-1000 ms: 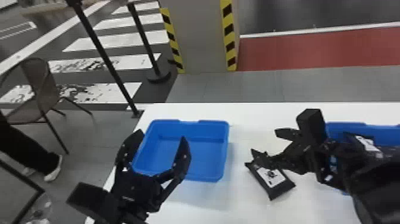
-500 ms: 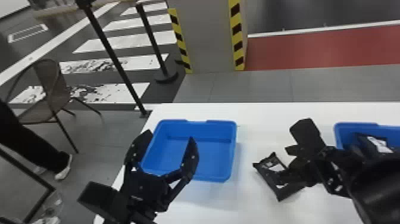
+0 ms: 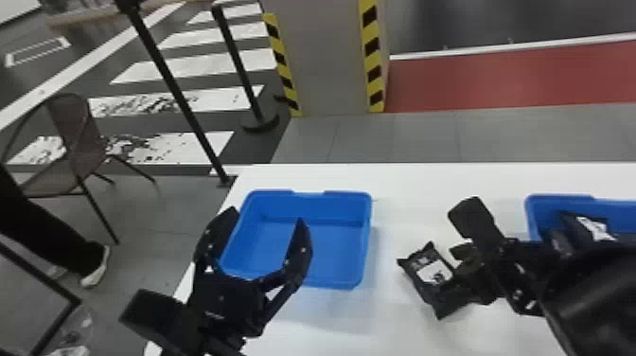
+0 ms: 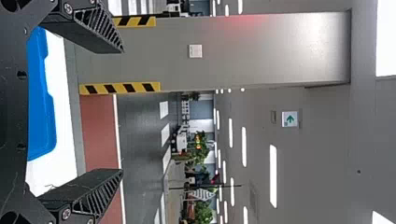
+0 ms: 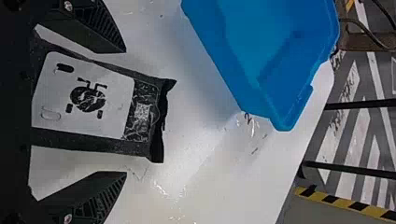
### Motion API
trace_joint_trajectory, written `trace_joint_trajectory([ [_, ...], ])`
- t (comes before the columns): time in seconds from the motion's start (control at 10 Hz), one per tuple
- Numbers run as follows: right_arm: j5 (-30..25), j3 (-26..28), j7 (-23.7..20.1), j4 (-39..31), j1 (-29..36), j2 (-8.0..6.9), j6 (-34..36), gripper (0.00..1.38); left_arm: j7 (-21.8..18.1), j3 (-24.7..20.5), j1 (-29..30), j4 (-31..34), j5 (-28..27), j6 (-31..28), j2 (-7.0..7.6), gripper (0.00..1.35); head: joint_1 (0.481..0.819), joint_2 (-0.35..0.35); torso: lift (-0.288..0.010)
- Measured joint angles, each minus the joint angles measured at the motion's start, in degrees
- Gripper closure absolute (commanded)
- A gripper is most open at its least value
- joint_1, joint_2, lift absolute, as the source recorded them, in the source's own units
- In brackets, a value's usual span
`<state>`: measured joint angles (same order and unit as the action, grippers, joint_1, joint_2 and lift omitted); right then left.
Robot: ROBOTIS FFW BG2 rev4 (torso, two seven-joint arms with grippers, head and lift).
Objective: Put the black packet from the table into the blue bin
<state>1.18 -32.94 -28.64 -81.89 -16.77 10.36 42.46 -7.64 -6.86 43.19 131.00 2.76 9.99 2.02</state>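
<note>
On the white table, the black packet (image 3: 433,274) with a white label lies flat, right of an unfilled blue bin (image 3: 303,236). My right gripper (image 3: 461,236) is over the packet's right part, partly covering it. In the right wrist view my right gripper (image 5: 125,112) stands open, its fingers on either side of the packet (image 5: 84,100), with gaps between; the bin (image 5: 280,60) is beyond. My left gripper (image 3: 269,222) is parked open at the near left of the bin; in the left wrist view the left gripper (image 4: 122,112) has nothing between its fingers.
A second blue bin (image 3: 558,203) stands at the right, holding black packets (image 3: 591,229), partly behind the right arm. The white table (image 3: 402,184) has its left edge near the left arm. Beyond it are a chair, barrier posts and a striped pillar.
The head view has barely shifted. My right gripper has moved in closer over the packet, and its position against the packet has altered. The left gripper remains open beside the bin.
</note>
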Motion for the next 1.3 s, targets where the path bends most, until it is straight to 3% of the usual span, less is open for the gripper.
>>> trace_joint_trajectory([
  [0.1,-0.01,-0.34,0.02,0.35,-0.14,-0.02,0.86,0.48,0.00,0.01,-0.01,-0.05,0.00,0.00,0.00,0.12,0.695,0.316,-0.110],
  [0.2,-0.30,-0.79,0.11,0.50,-0.31,-0.02,2.02,0.91,0.02,0.01,0.04,-0.12,0.06,0.00,0.00,0.11,0.695,0.316,-0.110],
  [0.3,-0.52,-1.03,0.54,0.49,-0.39,-0.05,2.99,1.07,0.03,0.00,0.03,-0.14,0.08,-0.01,0.00,0.12,0.695,0.314,-0.110],
  [0.5,0.09,-1.10,1.52,-0.08,-0.14,-0.07,3.50,1.16,0.01,-0.15,0.11,-0.15,0.11,-0.01,0.00,0.12,0.695,0.316,-0.110],
  [0.8,1.38,0.24,2.10,-5.01,1.49,0.10,2.78,1.17,0.01,-0.42,0.40,-0.15,0.38,0.40,0.06,0.12,0.695,0.335,-0.110],
  [1.1,-0.49,13.87,3.88,-21.23,10.73,0.07,-1.02,1.17,0.00,-0.46,0.91,-0.16,0.76,0.99,0.25,0.12,0.695,0.280,-0.110],
  [1.3,-5.05,27.24,6.57,-31.87,20.86,-1.45,-1.58,1.16,0.01,-0.52,1.14,-0.15,0.88,1.26,0.27,0.12,0.695,0.134,-0.110],
])
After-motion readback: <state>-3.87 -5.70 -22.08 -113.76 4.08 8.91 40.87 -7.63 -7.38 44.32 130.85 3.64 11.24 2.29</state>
